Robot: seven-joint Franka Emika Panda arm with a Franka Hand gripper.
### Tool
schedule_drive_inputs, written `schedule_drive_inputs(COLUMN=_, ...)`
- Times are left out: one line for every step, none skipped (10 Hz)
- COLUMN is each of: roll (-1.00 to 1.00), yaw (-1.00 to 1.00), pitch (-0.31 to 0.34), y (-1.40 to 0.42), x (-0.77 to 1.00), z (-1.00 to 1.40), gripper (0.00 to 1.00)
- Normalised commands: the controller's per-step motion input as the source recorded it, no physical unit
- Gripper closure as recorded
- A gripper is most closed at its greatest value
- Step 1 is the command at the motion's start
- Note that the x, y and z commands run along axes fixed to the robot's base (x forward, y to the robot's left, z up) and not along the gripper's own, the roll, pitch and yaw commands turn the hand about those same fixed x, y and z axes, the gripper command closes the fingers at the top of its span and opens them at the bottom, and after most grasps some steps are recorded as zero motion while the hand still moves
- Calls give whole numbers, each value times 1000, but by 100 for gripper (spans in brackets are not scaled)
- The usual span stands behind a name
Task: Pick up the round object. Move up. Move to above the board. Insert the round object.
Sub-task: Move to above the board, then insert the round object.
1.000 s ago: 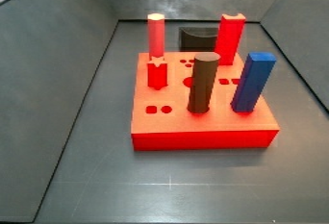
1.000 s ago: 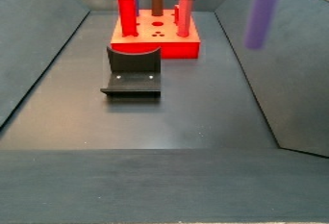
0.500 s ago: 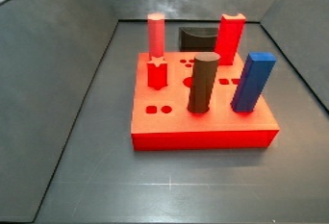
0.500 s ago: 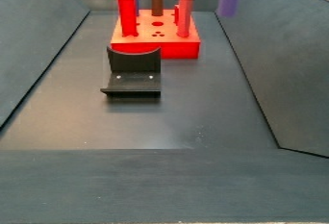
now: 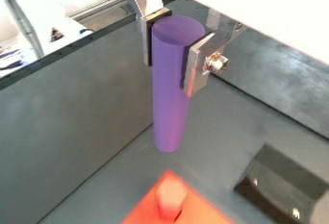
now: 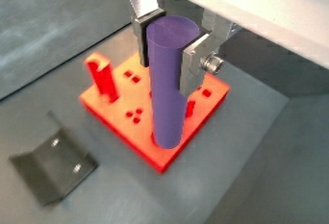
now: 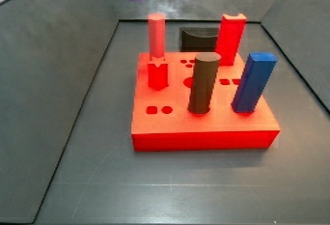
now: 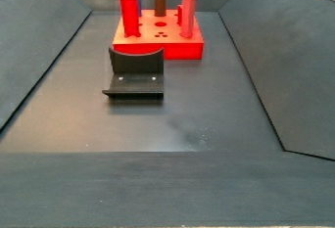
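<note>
Above board (image 6: 161, 127): pincer (image 6: 174, 47) gripping round object (image 6: 168, 84)

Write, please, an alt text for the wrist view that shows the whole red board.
The gripper holds an upright purple peg between its silver fingers, above the red board. A red peg stands in the board, and the dark fixture lies on the floor beside it.

- The gripper (image 6: 174, 43) has fingers (image 6: 197, 57) of flat, bare silver metal.
- The round object (image 6: 167, 84) clamped between them looks like smooth, matt purple plastic.
- Below the gripper, the board (image 6: 139, 122) is smooth, matt red.
- Beside the board, the fixture (image 6: 52, 161) is dark with a slight sheen.
</note>
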Motion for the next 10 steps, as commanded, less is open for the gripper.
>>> schedule_drive_inputs(roll=-17, yaw=7, pitch=116, y=-1000, x=332, z=195, gripper=100)
schedule_drive_inputs(roll=1, yaw=6, pitch=118, y=-1000, x=346, z=197, gripper=100)
schedule_drive_inputs(roll=-2, yaw=9, pitch=115, y=-1000, x=359, z=201, gripper=100)
schedule_drive_inputs(roll=13, yaw=12, pitch=120, y=-1000, x=377, z=205, gripper=100)
schedule_drive_inputs(roll=12, yaw=11, pitch=126, y=-660, x=283, z=142, gripper=100)
schedule_drive_inputs(roll=18, yaw=7, pitch=123, y=-379, x=201, z=87, gripper=100)
schedule_drive_inputs(roll=22, yaw=10, pitch=95, y=-218, x=129, z=58, gripper=100)
schedule_drive_inputs(roll=23, yaw=0, pitch=-149, y=-357, x=74, z=-577, gripper=100)
schedule_drive_inputs(roll=4, yaw=9, pitch=-151, y=-383, x=54, z=-526, gripper=100)
schedule_drive_inputs(roll=0, yaw=11, pitch=-131, y=-357, x=69, z=-451, gripper=100)
